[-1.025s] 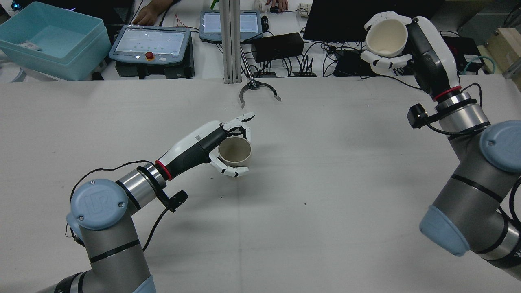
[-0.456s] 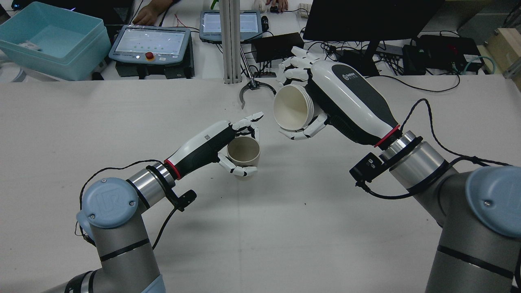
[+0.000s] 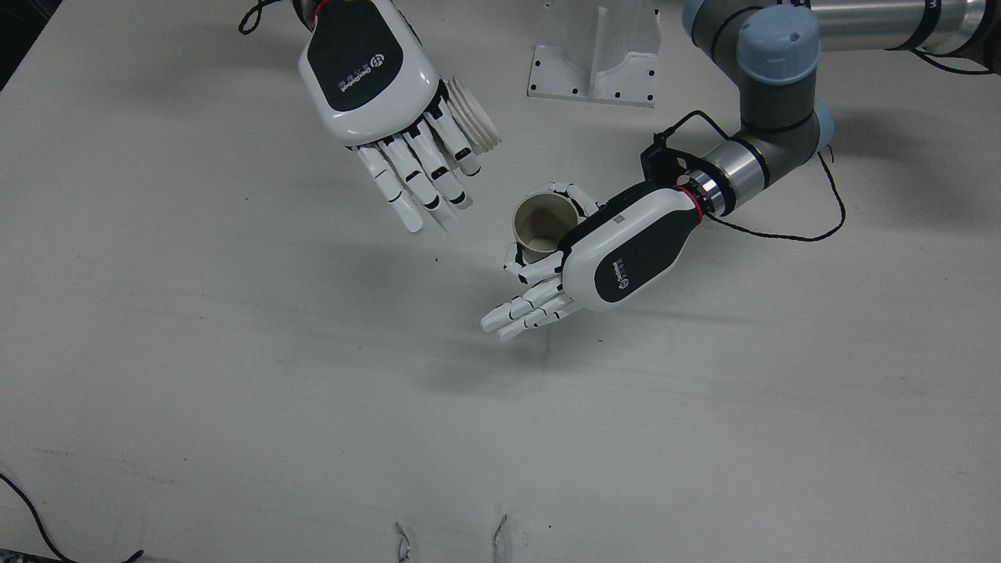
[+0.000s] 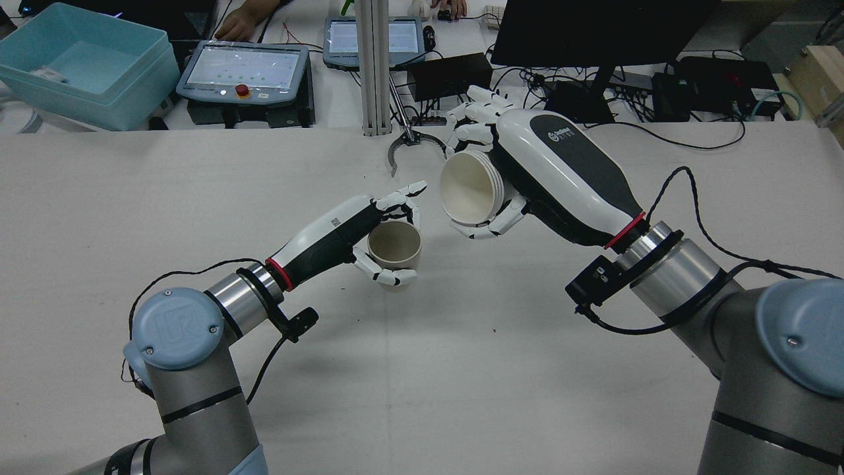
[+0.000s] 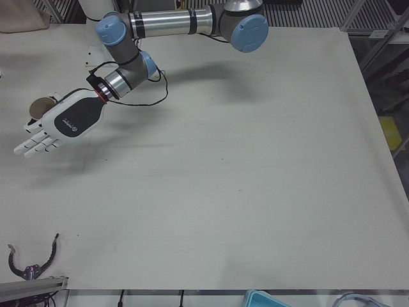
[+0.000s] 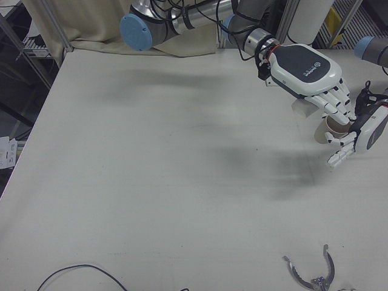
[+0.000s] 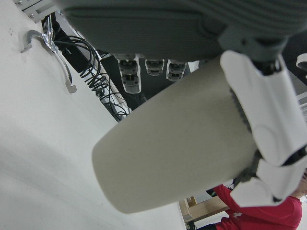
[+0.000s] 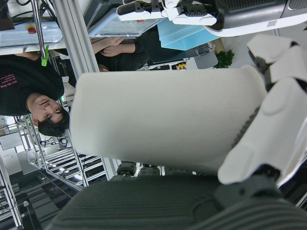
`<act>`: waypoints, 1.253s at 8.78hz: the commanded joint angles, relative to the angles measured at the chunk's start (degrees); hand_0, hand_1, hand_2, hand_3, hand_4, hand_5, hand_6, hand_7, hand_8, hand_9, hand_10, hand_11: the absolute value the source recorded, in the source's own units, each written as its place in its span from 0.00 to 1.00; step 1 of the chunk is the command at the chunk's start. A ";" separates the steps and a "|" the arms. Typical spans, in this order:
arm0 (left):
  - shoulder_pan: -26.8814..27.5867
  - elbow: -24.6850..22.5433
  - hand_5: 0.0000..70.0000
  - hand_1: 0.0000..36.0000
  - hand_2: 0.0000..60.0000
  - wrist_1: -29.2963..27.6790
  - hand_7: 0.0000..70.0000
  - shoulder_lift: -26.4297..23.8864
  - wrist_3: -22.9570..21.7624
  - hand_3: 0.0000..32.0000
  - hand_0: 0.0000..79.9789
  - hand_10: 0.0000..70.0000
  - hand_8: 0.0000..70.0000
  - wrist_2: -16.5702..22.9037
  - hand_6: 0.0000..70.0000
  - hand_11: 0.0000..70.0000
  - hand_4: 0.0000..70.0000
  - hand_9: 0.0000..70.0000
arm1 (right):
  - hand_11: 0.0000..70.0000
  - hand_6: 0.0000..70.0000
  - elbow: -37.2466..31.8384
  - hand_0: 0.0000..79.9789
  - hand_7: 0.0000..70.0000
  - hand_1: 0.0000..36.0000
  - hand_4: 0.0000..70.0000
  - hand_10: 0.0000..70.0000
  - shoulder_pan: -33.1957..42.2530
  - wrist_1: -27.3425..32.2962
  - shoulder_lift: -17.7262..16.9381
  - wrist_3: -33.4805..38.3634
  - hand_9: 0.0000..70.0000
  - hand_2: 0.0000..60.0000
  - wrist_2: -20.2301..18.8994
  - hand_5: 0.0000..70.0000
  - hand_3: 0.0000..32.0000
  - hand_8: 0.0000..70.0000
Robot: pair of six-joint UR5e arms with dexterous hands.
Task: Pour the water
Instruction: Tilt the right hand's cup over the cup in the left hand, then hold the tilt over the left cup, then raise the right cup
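My left hand (image 4: 343, 231) is shut on a beige cup (image 4: 394, 244) and holds it upright, low over the middle of the table. My right hand (image 4: 547, 171) is shut on a white ribbed cup (image 4: 468, 185), held higher and tipped on its side. The white cup's mouth faces the beige cup, just right of and above it, with a small gap between them. In the front view the right hand (image 3: 367, 70) covers most of the white cup (image 3: 473, 117), and the beige cup (image 3: 545, 223) looks empty. I see no water.
A metal claw-shaped tool (image 4: 419, 146) lies at the table's far edge behind the cups. An aluminium post (image 4: 372, 66), teach pendants, a teal bin (image 4: 86, 63) and cables stand beyond the table. The white arm pedestal (image 3: 598, 47) sits near the cups.
My right arm has swung in from the far right with the white cup to just beside the beige cup. My left hand has shifted slightly right with its cup.
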 commanded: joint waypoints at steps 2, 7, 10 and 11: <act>1.11 -0.27 1.00 1.00 1.00 0.00 0.10 0.30 0.09 0.00 0.55 0.12 0.05 -0.09 0.07 0.22 0.34 0.08 | 0.16 0.31 -1.66 0.58 0.65 0.92 0.34 0.09 2.49 -1.08 0.08 -1.05 0.39 1.00 0.92 1.00 0.00 0.23; -0.19 -2.02 1.00 1.00 1.00 0.78 0.09 0.03 -0.35 0.00 0.55 0.12 0.05 0.09 0.07 0.21 0.34 0.08 | 0.18 0.30 -3.07 0.57 0.61 0.86 0.32 0.11 5.38 -0.56 0.78 -0.27 0.41 1.00 1.62 1.00 0.00 0.25; -7.73 -5.27 1.00 1.00 1.00 3.95 0.09 4.92 -6.38 0.00 0.53 0.12 0.05 0.18 0.06 0.21 0.34 0.08 | 0.22 0.29 -5.08 0.58 0.54 0.75 0.31 0.14 15.47 -0.20 -3.86 28.19 0.43 1.00 4.51 1.00 0.00 0.27; -10.89 -5.28 1.00 1.00 1.00 3.95 0.08 7.65 -9.20 0.00 0.53 0.12 0.04 0.09 0.06 0.21 0.33 0.08 | 0.23 0.31 -7.18 0.58 0.55 0.76 0.31 0.15 18.99 -0.03 -5.09 38.39 0.46 1.00 4.61 1.00 0.00 0.29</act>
